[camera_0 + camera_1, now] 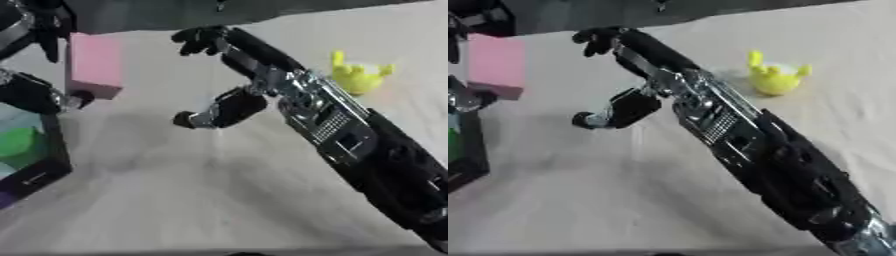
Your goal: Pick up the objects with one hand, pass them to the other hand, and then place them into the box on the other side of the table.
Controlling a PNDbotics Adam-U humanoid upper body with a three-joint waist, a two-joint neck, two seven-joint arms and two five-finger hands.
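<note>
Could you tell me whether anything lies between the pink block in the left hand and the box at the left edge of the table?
Nothing visible does. The left hand holds the pink block just above and beside the box, with only bare table nearby. The right hand and yellow toy are farther right.

— What lies under it all?

— A pale beige cloth-covered surface (219, 200), smooth, with soft grey shadows across its middle.

— And past its far edge?

— A dark grey band (157, 15) runs along the top, slanting up toward the right. What it is I cannot tell.
</note>
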